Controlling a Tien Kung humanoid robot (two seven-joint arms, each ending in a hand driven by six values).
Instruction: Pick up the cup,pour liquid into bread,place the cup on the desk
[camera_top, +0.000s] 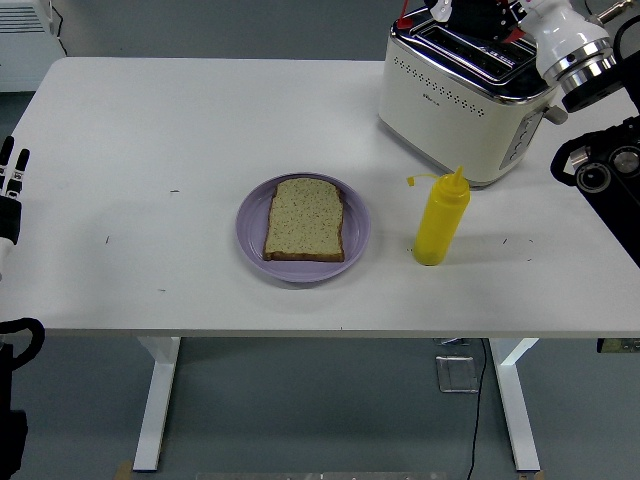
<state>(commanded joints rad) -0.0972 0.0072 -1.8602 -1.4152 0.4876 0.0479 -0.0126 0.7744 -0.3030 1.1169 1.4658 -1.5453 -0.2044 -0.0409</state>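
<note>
Head view showed no cup as such. The only candidate for the pouring vessel was a red thing (408, 21), glossy like plastic. Only scraps of it peeked out at the tabletop's far right corner, above the toaster (460, 95) and cut by the picture's top edge. Its shape could not be made out.

The right hand (478, 14) was a dark mass beside those scraps, and I could not tell whether it was clamped on anything. Its white cuff and ribbed metal ring reached in from the right edge.

The bread (305, 220) was one square slice with a speckled, porous crumb and a brown crust. It lay flat and dry on a round, smooth lilac plate (252, 235) near the middle of the near edge.

I judged the pouring motion as over, with the vessel well apart from the slice. The next move would call for turning it upright and setting it down on the table at the right. It would have to clear both the toaster and the bottle (441, 218).

That bottle was soft yellow plastic with a cone nozzle and a dangling cap. It stood upright just right of the plate.

The toaster was cream and rounded, with a chrome top and perforated dots. The tabletop (150, 120) was matte white with a few faint marks.

The left hand (10, 185) rested at the left edge with straight, slightly parted fingers, holding nothing.
</note>
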